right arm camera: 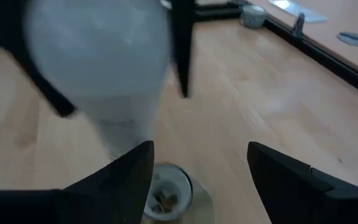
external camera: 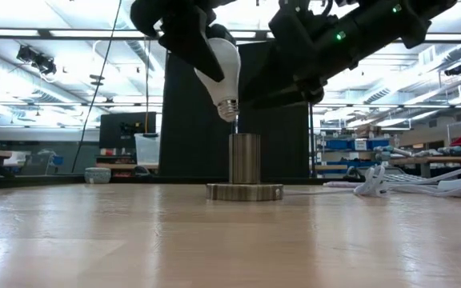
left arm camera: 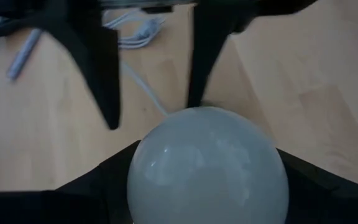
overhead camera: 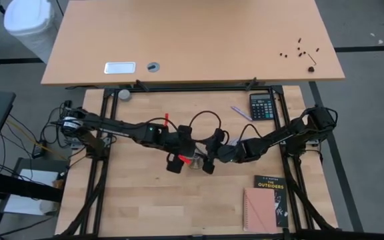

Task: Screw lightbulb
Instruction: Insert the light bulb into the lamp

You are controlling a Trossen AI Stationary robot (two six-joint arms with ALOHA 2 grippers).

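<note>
The white lightbulb (external camera: 218, 68) hangs tilted in my left gripper (left arm camera: 207, 180), which is shut on it. Its grey screw base (external camera: 228, 108) points down, just above the open top of the silvery socket (external camera: 245, 160). The socket stands upright on its round foot (external camera: 245, 192) at the middle of the table. My right gripper (right arm camera: 197, 162) stands open close beside the bulb on the table's right side, a little above the socket (right arm camera: 166, 194), with nothing between its fingers. In the high view the two grippers (overhead camera: 179, 152) (overhead camera: 211, 157) face each other over the socket. My left gripper pinches the bulb's wide glass globe (left arm camera: 138, 168) between its two fingers (left arm camera: 98, 183), one on each side. The fingers come slanting down from the table's left. The bulb is lifted clear and tilted, glass end up and screw base down over the socket.
A white cord (external camera: 406, 184) lies on the table right of the socket. A calculator (overhead camera: 262, 107) and a pen (overhead camera: 240, 112) lie at the far right, a book (overhead camera: 272, 193) and a pink notebook (overhead camera: 259, 210) at the near right. A second table (overhead camera: 192, 40) stands behind.
</note>
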